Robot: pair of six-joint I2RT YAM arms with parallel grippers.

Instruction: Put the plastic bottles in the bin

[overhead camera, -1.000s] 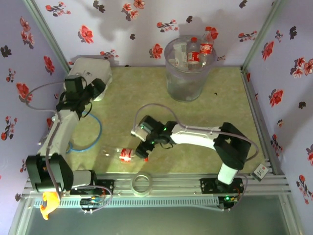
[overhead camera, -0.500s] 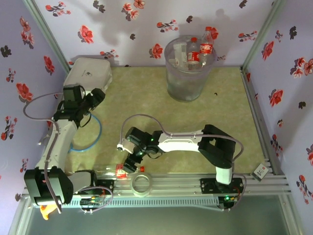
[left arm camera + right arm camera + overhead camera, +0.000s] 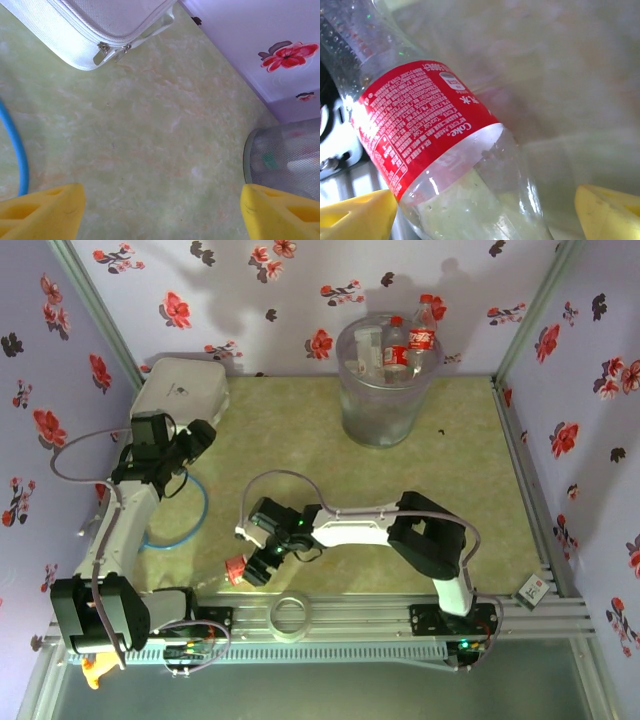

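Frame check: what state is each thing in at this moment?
bin, upright, several bottles inside, some poking above the rim.
bottle on the table, lying on its side.
right gripper, open, straddling that bottle.
left gripper, open, empty.
white case, zipped shut.

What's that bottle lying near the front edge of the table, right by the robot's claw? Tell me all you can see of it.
It is a small clear plastic bottle with a red Coke label round its middle and droplets clinging inside. It lies on its side on the green table, close to the metal rail at the near edge. The right gripper is over it, with yellow fingers spread on either side. Whether one touches it is unclear.
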